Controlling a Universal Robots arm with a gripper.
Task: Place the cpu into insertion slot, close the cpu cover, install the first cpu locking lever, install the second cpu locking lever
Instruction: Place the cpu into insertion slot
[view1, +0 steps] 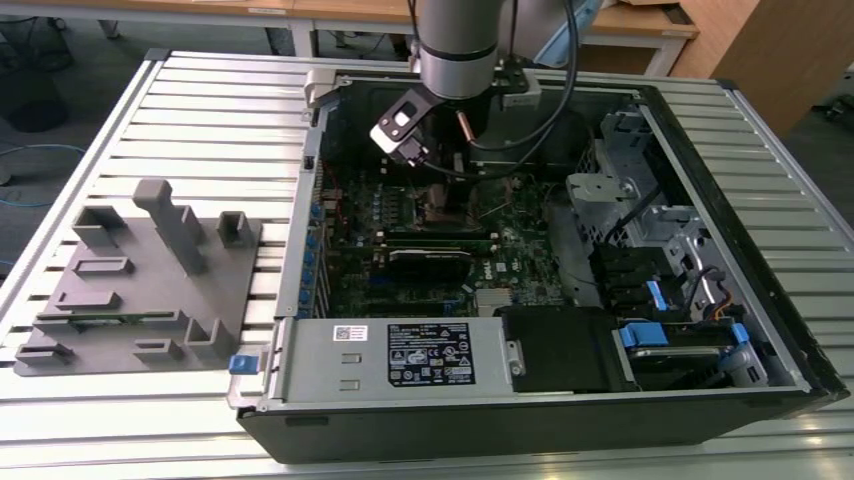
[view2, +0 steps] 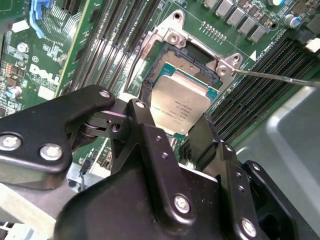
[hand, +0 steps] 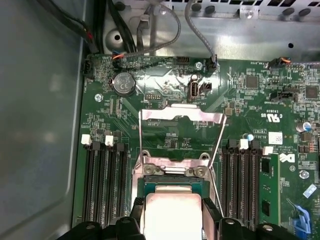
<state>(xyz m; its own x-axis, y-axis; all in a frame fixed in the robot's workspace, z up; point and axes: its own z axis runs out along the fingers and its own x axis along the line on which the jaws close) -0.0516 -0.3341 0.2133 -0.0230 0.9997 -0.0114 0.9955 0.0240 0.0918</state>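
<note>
The cpu (view2: 182, 102) is a silver-grey square chip held a little above the insertion slot (view2: 165, 55) on the green motherboard. My gripper (view2: 174, 111) is shut on it, one black finger against each of two opposite edges. In the first wrist view the cpu (hand: 172, 215) sits between the fingertips (hand: 137, 207). Beyond it the cpu cover (hand: 182, 116), a thin silver frame with a square window, stands swung up. A thin wire locking lever (hand: 218, 145) is raised at each side. In the exterior view the gripper (view1: 434, 185) reaches down into the open computer case (view1: 310, 200).
Black memory slots (hand: 105, 175) flank the socket on both sides. A raised lever rod (view2: 275, 76) crosses above one bank. Cables (hand: 150, 35) hang by the case wall. A power supply (view1: 400, 355) and drive bays (view1: 627, 190) fill the case; a grey fixture tray (view1: 134, 270) lies at the exterior view's left.
</note>
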